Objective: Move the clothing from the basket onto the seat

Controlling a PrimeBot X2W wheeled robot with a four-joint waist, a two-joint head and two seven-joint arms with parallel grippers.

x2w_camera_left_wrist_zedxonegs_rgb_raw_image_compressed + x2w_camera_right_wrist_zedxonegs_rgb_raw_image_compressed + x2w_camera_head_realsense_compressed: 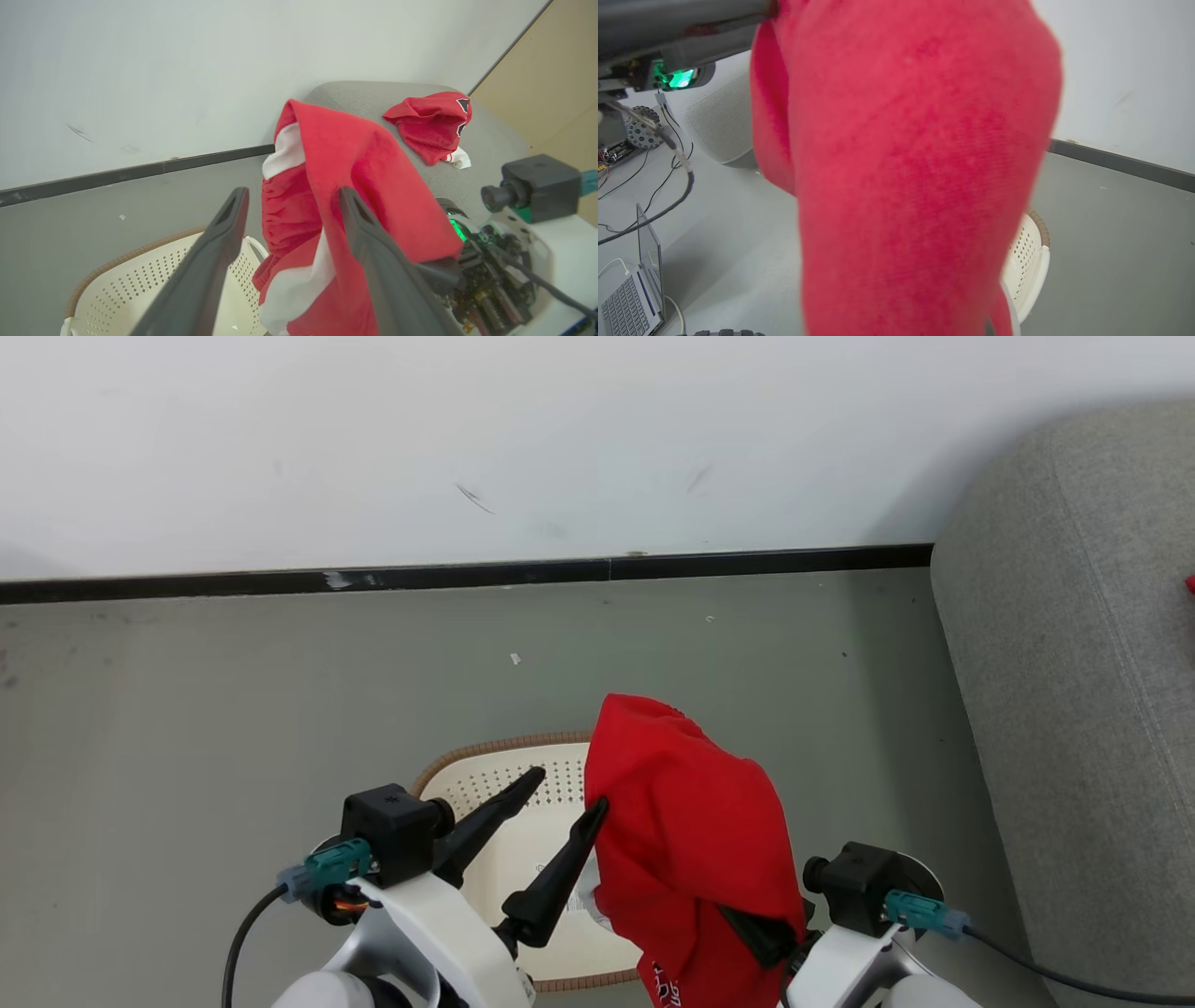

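Two garments: one red fabric sports garment with white stripes (686, 821) hangs in the air at the lower middle of the head view, held by the right gripper (764, 933). A second red garment with black-and-white lettering (432, 123) lies crumpled on the seat, at the upper right of the left wrist view.
Basket: the cream perforated plastic laundry basket with a brown woven-look rim (485, 747) stands on the floor at the bottom middle, below the hanging garment.
Seat: the large grey fabric-upholstered cushion (1064, 709) runs down the right edge of the head view, apart from the basket.
Right arm: the fingers are shut on the cloth, pinching it.
Left arm: the left gripper (569, 788) has its two dark fingers spread apart, holding nothing, over the basket; one fingertip is just beside the hanging garment.
Surroundings: grey floor (280, 709), white wall (560, 429), black skirting strip (467, 577); an open laptop (630, 298) sits at the lower left of the right wrist view.
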